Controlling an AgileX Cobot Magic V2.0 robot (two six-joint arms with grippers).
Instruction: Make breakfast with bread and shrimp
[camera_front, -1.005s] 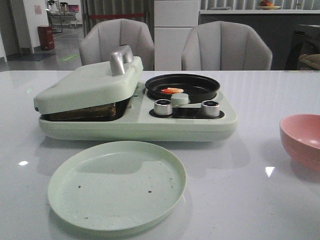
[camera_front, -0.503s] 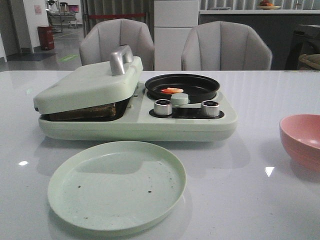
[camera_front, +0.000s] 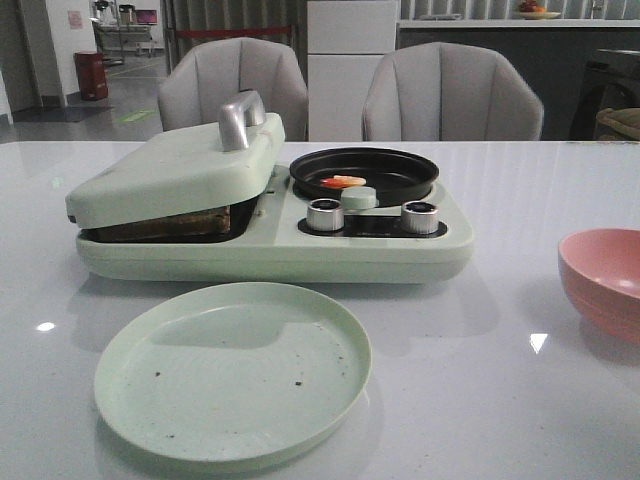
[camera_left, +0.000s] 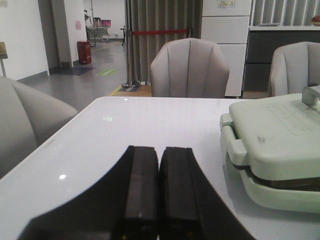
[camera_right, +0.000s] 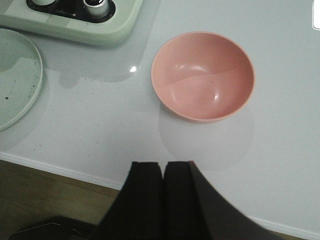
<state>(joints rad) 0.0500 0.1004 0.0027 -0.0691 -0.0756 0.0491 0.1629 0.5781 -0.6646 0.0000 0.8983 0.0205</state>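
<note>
Front view: no readable brand or writing anywhere on the pale green breakfast maker (camera_front: 270, 245) standing mid-surface. Lid (camera_front: 170, 170) with a metal handle (camera_front: 240, 118) lowered but propped slightly ajar on the bread (camera_front: 165, 222), seen only as a dark brown edge in the gap on the left side. On the right side, a round black pan (camera_front: 365, 172) with the shrimp (camera_front: 343, 182) lying inside, orange-red and whitish, near the pan's front rim. Two silver knobs (camera_front: 325, 214) below the pan. In front, a round pale green plate (camera_front: 232, 370) flecked with dark crumbs; at the right edge, a pink bowl (camera_front: 603, 280), well apart from the maker. No pincer visible here. Left wrist view: left pincer (camera_left: 159, 192) fully closed, black pads pressed together, gripping nothing, above the white surface (camera_left: 125, 130) beside the maker's lidded end; faint embossed marks on the lid, too blurred to read. Right wrist view: right pincer (camera_right: 163, 200) likewise fully closed and empty-handed, over the near edge of the surface, the pink bowl just ahead, touching nothing.
</note>
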